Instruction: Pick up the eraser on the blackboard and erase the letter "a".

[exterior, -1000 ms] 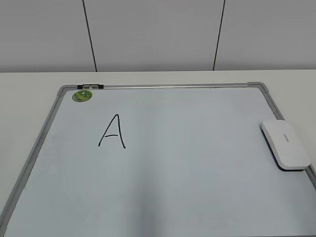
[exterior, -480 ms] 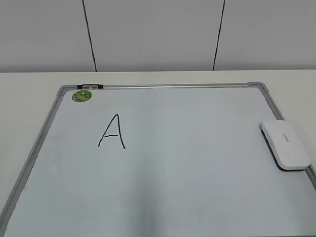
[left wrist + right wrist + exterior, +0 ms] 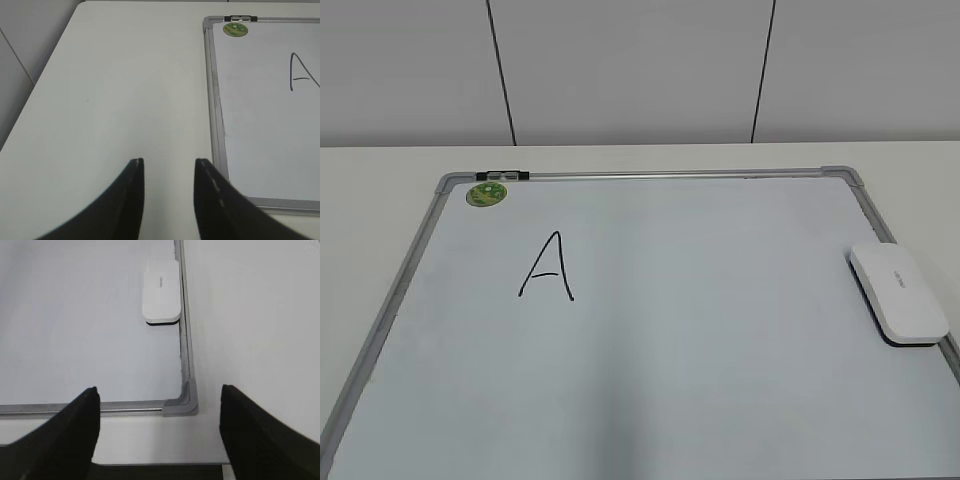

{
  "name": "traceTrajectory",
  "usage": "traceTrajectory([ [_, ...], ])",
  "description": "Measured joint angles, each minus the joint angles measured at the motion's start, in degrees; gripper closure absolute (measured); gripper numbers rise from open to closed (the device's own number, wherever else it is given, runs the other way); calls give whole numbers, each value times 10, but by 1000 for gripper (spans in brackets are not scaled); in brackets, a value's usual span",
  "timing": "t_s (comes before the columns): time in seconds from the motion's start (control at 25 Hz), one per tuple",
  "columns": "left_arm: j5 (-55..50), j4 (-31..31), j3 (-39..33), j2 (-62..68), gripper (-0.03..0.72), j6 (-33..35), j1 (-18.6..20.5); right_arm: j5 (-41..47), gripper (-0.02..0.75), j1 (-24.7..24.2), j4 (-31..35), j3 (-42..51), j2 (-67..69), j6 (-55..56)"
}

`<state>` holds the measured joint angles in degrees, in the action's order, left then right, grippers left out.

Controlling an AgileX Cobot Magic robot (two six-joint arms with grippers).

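The white eraser (image 3: 900, 293) lies on the right edge of the whiteboard (image 3: 720, 320), against its grey frame. It also shows in the right wrist view (image 3: 161, 296), dark underside down. No small letter "a" shows on the board; only a tall capital "A" (image 3: 548, 268) is written at the left. My right gripper (image 3: 159, 390) is open and empty, over the table's front edge near the board's near right corner (image 3: 182, 402), well short of the eraser. My left gripper (image 3: 169, 162) is open and empty over bare table left of the board's frame (image 3: 216, 110). Neither gripper shows in the exterior view.
A round green magnet (image 3: 486, 193) sits at the board's far left corner, also in the left wrist view (image 3: 235, 30), next to a small black clip on the frame. The capital "A" (image 3: 302, 72) is partly in the left wrist view. A panelled wall stands behind the white table.
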<state>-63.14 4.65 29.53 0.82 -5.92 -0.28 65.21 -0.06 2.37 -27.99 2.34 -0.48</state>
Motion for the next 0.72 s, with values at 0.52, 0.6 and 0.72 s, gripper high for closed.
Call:
traceTrajectory([
  [0.52, 0, 0, 0, -3, 445, 0, 0, 0, 184, -3, 0, 0, -33, 0],
  [0.6, 0, 0, 0, -3, 445, 0, 0, 0, 184, -3, 0, 0, -33, 0],
  [0.72, 0, 0, 0, -3, 445, 0, 0, 0, 184, -3, 0, 0, -33, 0],
])
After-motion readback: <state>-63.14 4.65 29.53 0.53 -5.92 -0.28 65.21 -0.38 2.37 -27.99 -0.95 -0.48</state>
